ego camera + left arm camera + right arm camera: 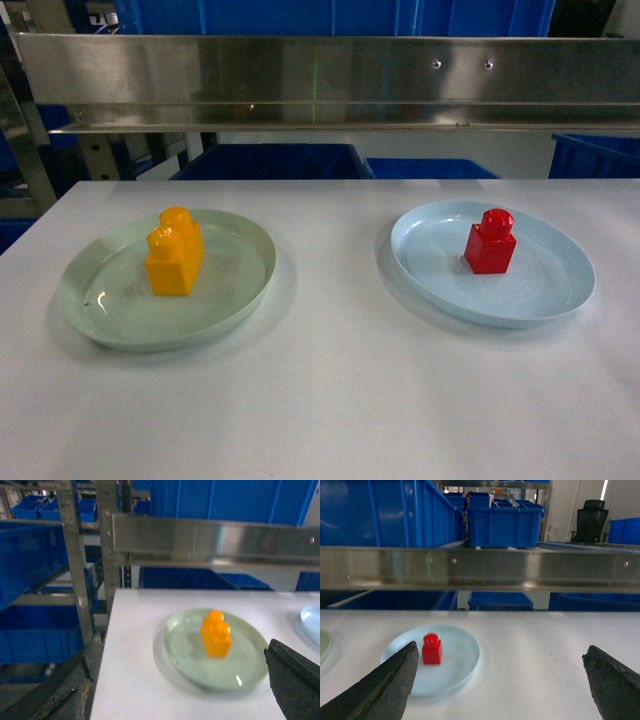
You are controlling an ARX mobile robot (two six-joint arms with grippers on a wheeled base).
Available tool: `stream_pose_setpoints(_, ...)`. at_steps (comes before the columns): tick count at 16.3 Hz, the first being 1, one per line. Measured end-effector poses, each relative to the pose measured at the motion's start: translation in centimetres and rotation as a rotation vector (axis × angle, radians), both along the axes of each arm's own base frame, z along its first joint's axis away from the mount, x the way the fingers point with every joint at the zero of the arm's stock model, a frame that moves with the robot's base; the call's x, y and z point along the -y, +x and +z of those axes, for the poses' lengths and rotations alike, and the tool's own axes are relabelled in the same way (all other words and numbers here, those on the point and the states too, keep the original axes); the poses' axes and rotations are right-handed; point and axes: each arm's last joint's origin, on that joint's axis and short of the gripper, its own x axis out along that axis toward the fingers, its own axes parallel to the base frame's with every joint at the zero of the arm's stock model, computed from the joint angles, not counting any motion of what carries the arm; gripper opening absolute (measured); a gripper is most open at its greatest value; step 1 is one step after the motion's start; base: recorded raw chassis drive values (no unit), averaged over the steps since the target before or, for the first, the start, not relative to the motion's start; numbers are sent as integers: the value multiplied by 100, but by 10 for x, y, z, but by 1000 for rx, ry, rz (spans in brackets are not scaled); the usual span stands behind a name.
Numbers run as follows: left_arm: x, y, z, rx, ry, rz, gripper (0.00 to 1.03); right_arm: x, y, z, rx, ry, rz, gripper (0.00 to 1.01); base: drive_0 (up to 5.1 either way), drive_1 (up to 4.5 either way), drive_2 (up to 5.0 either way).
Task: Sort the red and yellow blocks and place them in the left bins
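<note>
A yellow block [175,251] stands on a pale green plate [100,310] at the table's left; the left wrist view shows this block [216,634] and plate [185,655] ahead of my open left gripper [180,690], which holds nothing. On a pale blue plate [550,290] to the right stands a red block [490,242]. In the right wrist view that red block [432,649] sits on its plate [460,660] ahead and left of my open, empty right gripper [502,672]. Neither gripper shows in the head view. The left bins cannot be singled out.
A steel rail [320,85] crosses behind the white table [330,400]. Blue crates [270,160] sit below and behind it. A metal rack [75,570] with blue crates [30,555] stands off the table's left edge.
</note>
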Motion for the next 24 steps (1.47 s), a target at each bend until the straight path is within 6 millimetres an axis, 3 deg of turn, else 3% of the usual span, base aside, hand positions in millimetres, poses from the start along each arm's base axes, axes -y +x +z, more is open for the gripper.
stream_pose_setpoints(2,3,32,48,4,-27,-44,98,-1,44,49,33,3,25,98,0,0,0)
stream_pose_setpoints(3,8,61,64,-57,-40,-92,98,-5,80,66,-26,17,72,98,0,0,0)
stream_pose_setpoints(5,20,124,72,-244,-76,-168,98,-13,152,63,-202,39,133,98,0,0,0)
stream_pose_setpoints(6,31,150,66,-303,-97,-212,98,-9,176,53,-249,43,115,98,0,0,0)
stream_pose_setpoints(7,35,169,54,-308,-91,-180,98,2,184,45,-264,57,83,98,0,0,0)
stream_pose_setpoints(8,34,171,46,-340,-87,-157,98,7,182,46,-258,62,66,98,0,0,0)
stream_pose_setpoints(10,33,168,51,-315,-87,-150,98,8,178,56,-213,65,64,98,0,0,0)
stream_pose_setpoints(16,32,168,51,-314,-87,-144,98,5,179,55,-217,65,79,98,0,0,0)
stream_pose_setpoints(18,33,168,51,-314,-87,-146,98,-18,187,54,-244,57,174,98,0,0,0)
stream_pose_setpoints(19,33,168,51,-314,-87,-151,98,-46,205,51,-286,24,275,98,0,0,0)
stream_pose_setpoints(20,33,168,51,-314,-87,-150,98,-61,214,44,-336,-10,309,98,0,0,0)
stream_pose_setpoints(21,33,168,51,-314,-87,-145,98,-70,223,34,-393,-45,316,98,0,0,0)
stream_pose_setpoints(24,33,168,51,-314,-87,-147,98,-74,246,15,-429,-149,258,98,0,0,0)
